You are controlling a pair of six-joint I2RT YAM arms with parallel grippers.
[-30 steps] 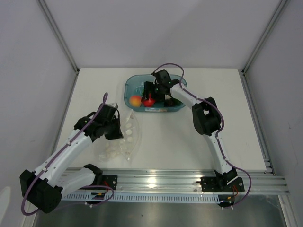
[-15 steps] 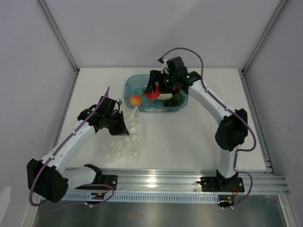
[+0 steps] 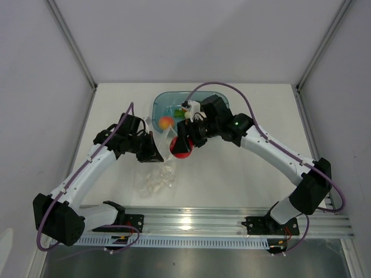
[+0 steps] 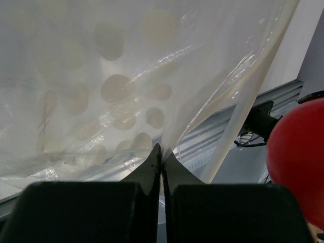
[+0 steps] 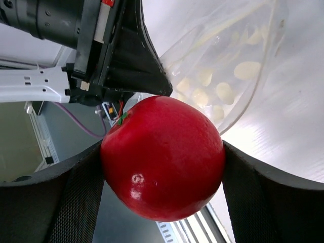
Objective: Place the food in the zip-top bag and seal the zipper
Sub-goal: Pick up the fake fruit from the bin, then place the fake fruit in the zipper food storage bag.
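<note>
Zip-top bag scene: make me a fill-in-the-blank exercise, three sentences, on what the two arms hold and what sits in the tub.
1. The right jaws, spread wide, grip a round toy fruit coloured ____.
2. The left jaws are ____ on the zip-top bag's plastic.
3. An orange toy fruit lies ____ the teal tub.
Missing words: red; shut; in.
</note>
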